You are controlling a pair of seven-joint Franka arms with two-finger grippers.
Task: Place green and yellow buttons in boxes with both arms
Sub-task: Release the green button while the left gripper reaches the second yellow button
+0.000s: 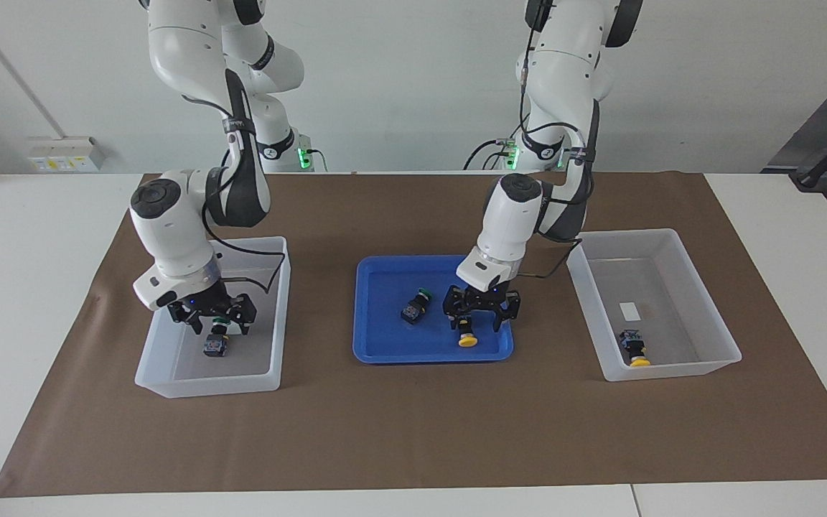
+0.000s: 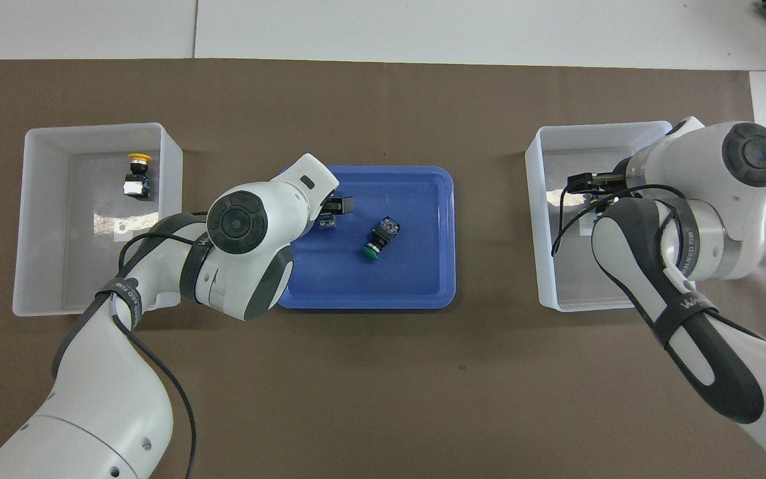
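My right gripper (image 1: 218,324) is low inside the box (image 1: 278,316) at the right arm's end, fingers spread around a green button (image 1: 217,343) that lies on its side on the box floor. My left gripper (image 1: 481,321) is open over the blue tray (image 1: 385,348), straddling a yellow button (image 1: 466,336) that lies close to one finger. A second green button (image 1: 415,304) lies on its side in the tray, toward the right arm's end from that gripper. A second yellow button (image 1: 634,349) lies in the box (image 1: 679,251) at the left arm's end. In the overhead view the right arm hides the first green button.
A brown mat (image 1: 413,431) covers the table, with the tray at its middle and a box at each end. White labels lie on the box floors (image 1: 631,310). In the overhead view the tray (image 2: 423,279) and both boxes (image 2: 37,199) (image 2: 537,226) show.
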